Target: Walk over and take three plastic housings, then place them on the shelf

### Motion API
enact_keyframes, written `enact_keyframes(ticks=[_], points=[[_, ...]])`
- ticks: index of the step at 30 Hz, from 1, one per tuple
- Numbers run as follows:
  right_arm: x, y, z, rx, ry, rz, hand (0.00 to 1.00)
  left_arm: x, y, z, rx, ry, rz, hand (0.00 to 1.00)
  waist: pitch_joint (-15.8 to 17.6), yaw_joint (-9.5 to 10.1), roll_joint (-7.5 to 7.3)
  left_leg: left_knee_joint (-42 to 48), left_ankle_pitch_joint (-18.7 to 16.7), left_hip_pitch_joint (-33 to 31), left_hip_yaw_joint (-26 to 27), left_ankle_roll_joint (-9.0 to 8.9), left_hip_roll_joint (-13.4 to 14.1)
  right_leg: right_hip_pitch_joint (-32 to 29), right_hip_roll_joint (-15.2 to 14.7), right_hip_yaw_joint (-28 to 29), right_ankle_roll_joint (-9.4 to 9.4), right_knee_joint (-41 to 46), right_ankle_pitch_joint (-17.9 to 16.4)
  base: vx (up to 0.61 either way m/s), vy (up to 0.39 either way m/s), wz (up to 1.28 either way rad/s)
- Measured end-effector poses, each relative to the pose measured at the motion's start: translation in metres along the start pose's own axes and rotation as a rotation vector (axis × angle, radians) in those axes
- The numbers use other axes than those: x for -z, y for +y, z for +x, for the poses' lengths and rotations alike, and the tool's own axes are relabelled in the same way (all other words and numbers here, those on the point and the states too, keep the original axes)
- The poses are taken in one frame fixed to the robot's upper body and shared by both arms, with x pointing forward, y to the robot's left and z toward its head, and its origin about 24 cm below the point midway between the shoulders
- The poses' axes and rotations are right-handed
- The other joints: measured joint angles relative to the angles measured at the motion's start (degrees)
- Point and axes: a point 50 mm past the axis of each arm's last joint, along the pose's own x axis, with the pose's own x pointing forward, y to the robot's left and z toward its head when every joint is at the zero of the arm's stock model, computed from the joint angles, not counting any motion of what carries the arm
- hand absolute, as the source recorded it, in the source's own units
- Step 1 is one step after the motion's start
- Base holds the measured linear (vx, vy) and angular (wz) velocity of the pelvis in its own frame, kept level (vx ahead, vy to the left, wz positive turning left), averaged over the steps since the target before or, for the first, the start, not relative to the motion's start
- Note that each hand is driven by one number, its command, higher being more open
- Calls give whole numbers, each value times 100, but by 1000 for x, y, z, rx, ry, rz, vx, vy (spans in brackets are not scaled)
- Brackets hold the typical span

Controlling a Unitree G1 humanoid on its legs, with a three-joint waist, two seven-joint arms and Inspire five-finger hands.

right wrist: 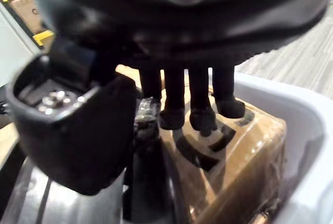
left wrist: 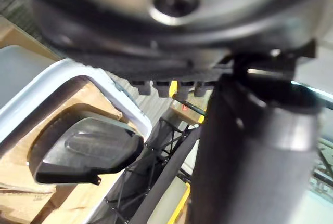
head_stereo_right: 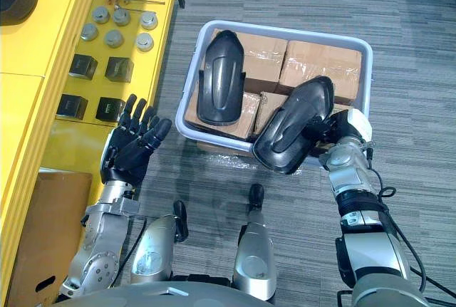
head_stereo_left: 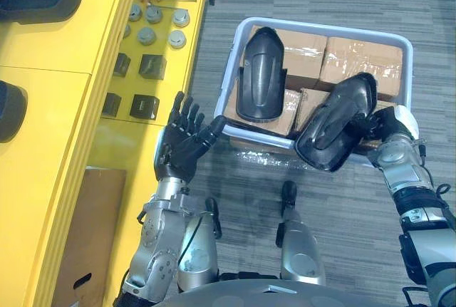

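Clasping the plastic housing [head_stereo_left: 336, 123] at its 3 o'clock end, the right hand [head_stereo_left: 388, 127] curls its fingers round it; probably light, stiff, slippery. Left hand [head_stereo_left: 182, 143] splayed, released.

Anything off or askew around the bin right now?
Nothing damaged or spilled. Only oddity: the housing in the right hand hangs tilted across the near rim of the bin, partly outside it. The other housing lies flat on the boxes; the left hand is open beside the bin.
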Motion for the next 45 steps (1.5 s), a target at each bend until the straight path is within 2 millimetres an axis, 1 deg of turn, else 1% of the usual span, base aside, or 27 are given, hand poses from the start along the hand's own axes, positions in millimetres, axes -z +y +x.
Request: enact_keyframes(ticks=[3, 5, 8, 11, 12, 14, 17, 22, 23, 26, 27, 28, 29, 30, 31, 33, 34, 36, 37, 39, 40, 41, 42, 43, 45], points=[[-1, -2, -2, 57, -32, 4, 0, 0, 0, 0, 1, 1, 0, 100, -1, 16, 1, 1, 0, 3, -21, 0, -2, 20, 0, -17, 0, -1, 0, -5, 1, 1], [-6, -5, -4, 117, -65, 11, 0, 0, 0, -1, 6, 1, 0, 100, -2, 20, 1, 5, 0, 3, -29, 0, -3, 27, 0, -21, 0, -2, 0, 0, 0, 0], [-19, -17, -6, 247, -142, 19, 0, 1, -1, -1, 22, 2, 0, 100, -11, 18, 2, 8, 1, 14, -46, 1, -3, 53, 2, -37, 0, -7, 0, 0, 0, 0], [-32, -29, -9, 371, -218, 31, 0, 2, -3, 0, 40, 9, 1, 100, -121, 22, -2, 4, 1, 16, -49, 0, -3, 60, 2, -44, 0, -19, -1, 0, 0, 0], [-33, -30, -10, 384, -226, 36, 0, 3, -4, 0, 45, 13, 0, 100, -153, 24, -4, 2, 1, 20, -50, 0, -3, 65, 3, -44, 0, -21, -1, 0, 0, 0], [-34, -32, -11, 423, -237, 43, 0, 6, -8, 0, 73, 28, 4, 100, -321, 43, -16, -6, 1, 21, -51, 0, -4, 71, 4, -47, 1, -39, -1, 0, 0, 0], [-35, -33, -11, 446, -238, 48, 0, 5, -15, 4, 117, 20, 28, 100, -412, 63, -40, 2, 0, 26, -55, -1, -2, 85, 6, -49, 1, -43, 1, 0, 0, 0], [-36, -33, -11, 445, -240, 49, 0, 4, -24, 9, 177, 7, 97, 100, -433, 64, -80, 43, -2, 5, -69, -3, 2, 86, 6, -62, 1, -46, 0, -14, 1, 0], [-37, -33, -11, 444, -242, 52, 100, 4, -25, 9, 182, 5, 116, 100, -434, 59, -83, 48, -3, 2, -70, -4, 2, 84, 6, -62, 1, -49, 0, 0, 0, 0], [-37, -33, -11, 437, -248, 80, 100, 7, -27, 8, 188, 14, 159, 100, -439, 58, -91, 70, -14, -7, -75, -15, 11, 84, 18, -61, 1, -61, 1, 0, 0, 0], [-38, -34, -14, 425, -257, 128, 100, 8, -27, 8, 185, 24, 161, 100, -439, 57, -92, 72, -16, -4, -72, -19, 17, 83, 21, -61, 3, -71, 3, 0, 0, 0], [-41, -34, -24, 420, -299, 198, 100, 9, -25, 7, 174, 32, 162, 100, -440, 60, -92, 56, -17, 1, -69, -23, 28, 83, 34, -61, 6, -82, 6, 0, 0, 0], [-42, -33, -27, 419, -312, 210, 100, 9, -24, 6, 171, 34, 162, 100, -440, 58, -93, 52, -18, 3, -67, -25, 32, 83, 37, -60, 6, -83, 6, 0, 0, -4], [-46, -28, -40, 409, -363, 262, 100, 10, -21, 4, 155, 40, 164, 100, -450, 44, -111, 12, -18, 37, -47, -31, 42, 84, 49, -48, 6, -84, 6, 0, 0, -12], [-50, -19, -57, 390, -419, 324, 100, 10, -17, 2, 132, 44, 163, 100, -467, 20, -137, -40, -19, 111, 5, -40, 55, 102, 62, -14, 6, -85, 5, 0, 0, -13], [-52, -9, -75, 369, -455, 383, 100, 10, -13, 0, 106, 46, 159, 100, -511, -44, -179, -116, -15, 206, 50, -48, 52, 139, 61, -9, 6, -90, 4, 19, -4, -10], [-51, -6, -82, 362, -463, 406, 100, 9, -12, -1, 99, 45, 158, 100, -516, -66, -189, -128, -19, 250, 60, -53, 54, 175, 62, -9, 6, -97, 3, 26, -3, -13], [-42, 1, -104, 342, -484, 484, 100, 8, -7, -3, 83, 37, 160, 100, -664, -91, -292, -207, -34, 354, 157, -69, 49, 195, 58, 24, 5, -114, -7, 4, -1, -16], [-39, 0, -109, 328, -489, 510, 100, 7, -5, -3, 79, 34, 160, 100, -702, -104, -321, -215, -39, 371, 174, -71, 52, 197, 59, 30, 4, -115, -14, -11, -4, -14], [-37, -4, -122, 228, -544, 637, 100, 2, 1, -3, 59, 9, 166, 100, -797, -207, -451, -258, -54, 506, 232, -89, 64, 277, 73, 67, -8, -122, -39, -14, -6, -12], [-36, -5, -125, 195, -560, 663, 100, 1, 2, -3, 53, 5, 167, 100, -832, -225, -481, -275, -57, 542, 254, -91, 66, 289, 76, 81, -6, -123, -55, -22, -15, -18], [-34, -7, -134, 115, -592, 721, 100, -2, 5, -2, 44, -6, 170, 100, -976, -234, -526, -316, -67, 606, 320, -100, 78, 294, 89, 132, -6, -124, -72, -15, -18, -20], [-31, -8, -140, 35, -621, 770, 100, -5, 7, -1, 45, -18, 174, 100, -1103, -252, -549, -340, -77, 652, 362, -111, 92, 299, 102, 166, -16, -124, -84, -11, -19, -23], [-31, -8, -142, -9, -635, 792, 100, -7, 8, -1, 46, -24, 178, 100, -1135, -254, -562, -366, -80, 711, 394, -115, 100, 325, 112, 188, -22, -124, -90, 11, -16, -18], [-27, -5, -148, -160, -658, 879, 100, -11, 12, 0, 44, -40, 186, 100, -1295, -289, -589, -398, -91, 807, 439, -134, 139, 383, 152, 215, -21, -126, -125, 1, -28, -11]])
